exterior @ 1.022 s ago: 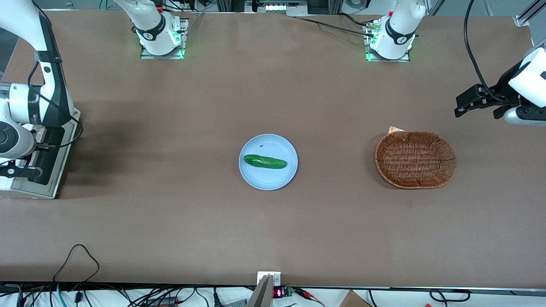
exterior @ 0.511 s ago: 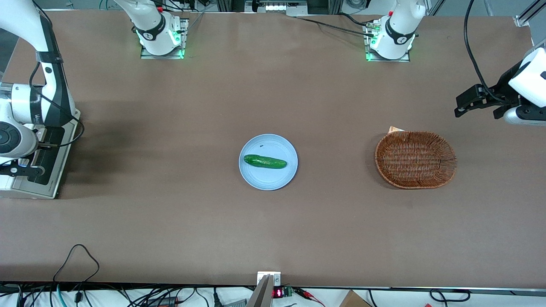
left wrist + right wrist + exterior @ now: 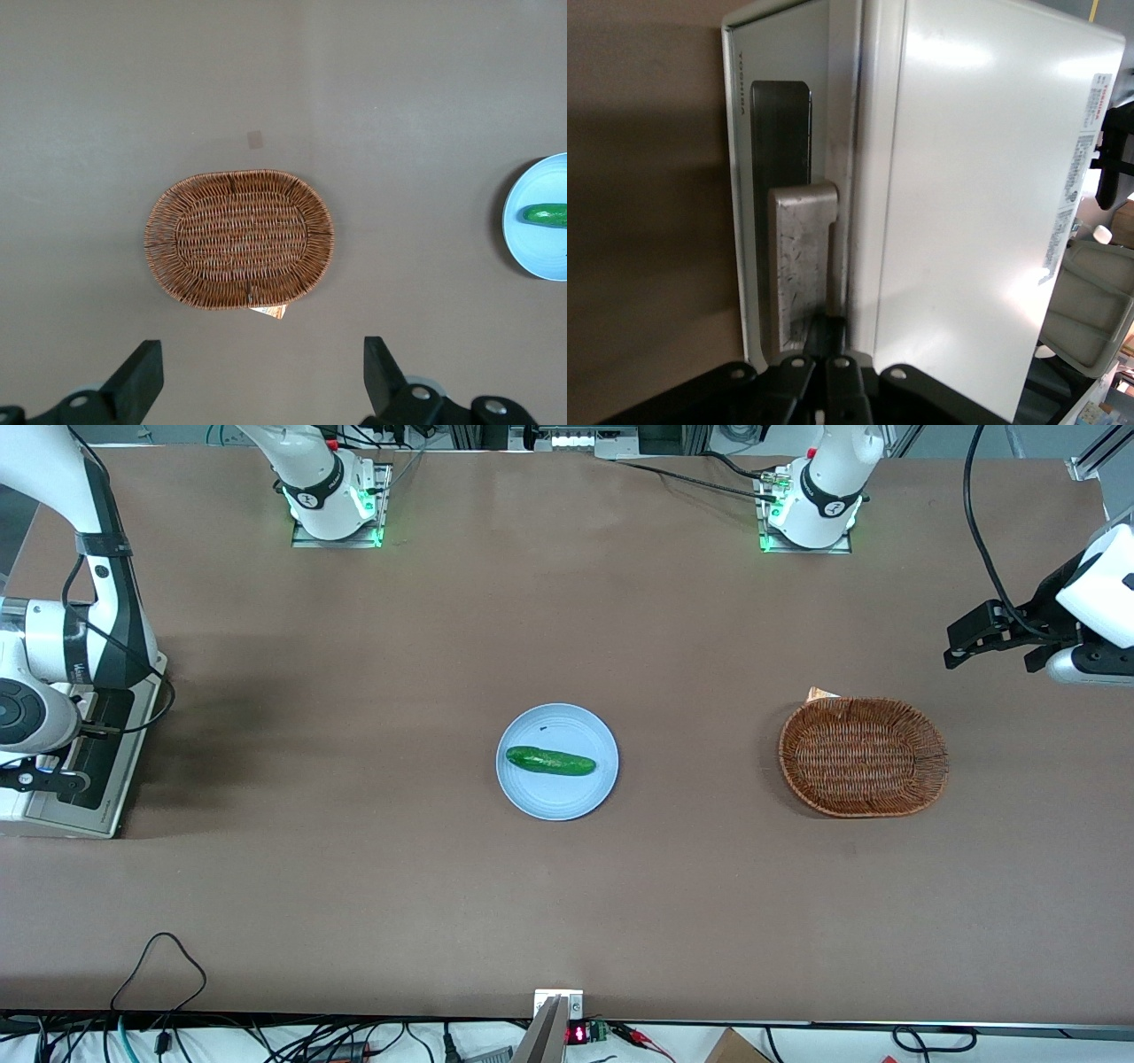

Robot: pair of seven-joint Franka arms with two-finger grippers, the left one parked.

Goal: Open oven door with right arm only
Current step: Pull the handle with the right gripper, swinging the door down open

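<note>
The white toaster oven [image 3: 13,808] stands at the working arm's end of the table. Its oven door [image 3: 99,755], silver-framed with a dark glass window, faces the table's middle. The right arm [image 3: 66,646] reaches down over the oven. Its black gripper [image 3: 40,781] is at the door's top edge. In the right wrist view the door [image 3: 749,221] and its silver bar handle [image 3: 799,257] show beside the white oven top [image 3: 966,221]. My gripper [image 3: 833,332] is shut, its tips tucked in the narrow gap between the handle and the oven body.
A light blue plate [image 3: 585,726] with a green cucumber [image 3: 550,761] lies mid-table. A brown wicker basket [image 3: 863,756] lies toward the parked arm's end and also shows in the left wrist view [image 3: 239,237]. Loose cables run along the table's near edge.
The right arm's wrist has not visibly moved. The oven door looks unchanged.
</note>
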